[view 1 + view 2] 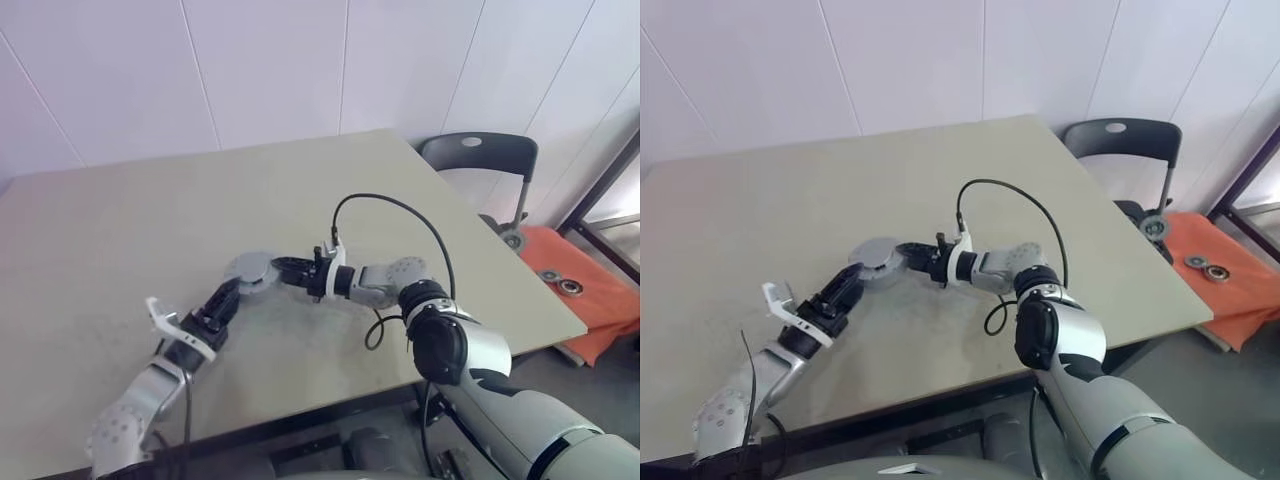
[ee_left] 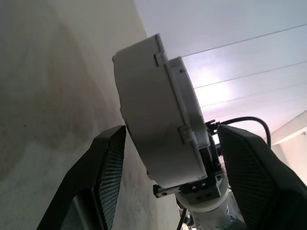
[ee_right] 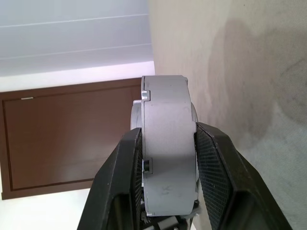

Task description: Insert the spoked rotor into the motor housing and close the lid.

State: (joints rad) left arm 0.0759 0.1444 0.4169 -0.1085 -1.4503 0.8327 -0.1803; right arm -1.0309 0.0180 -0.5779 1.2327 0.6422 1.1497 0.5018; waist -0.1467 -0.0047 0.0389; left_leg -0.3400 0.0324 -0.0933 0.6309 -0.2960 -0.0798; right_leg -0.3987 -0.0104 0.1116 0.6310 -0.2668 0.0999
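While the right end effector (image 3: 165, 182) is clamping the round silver-grey motor housing (image 3: 165, 148) level above the beige desk (image 1: 120, 250), the left end effector (image 2: 168, 191) is spreading wide around it, probably to take it.

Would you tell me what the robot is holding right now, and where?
The right hand clamps the motor housing across its flat faces.

The right hand (image 3: 165, 179) pinches the motor housing (image 3: 165, 143) level above the table (image 3: 249, 72).
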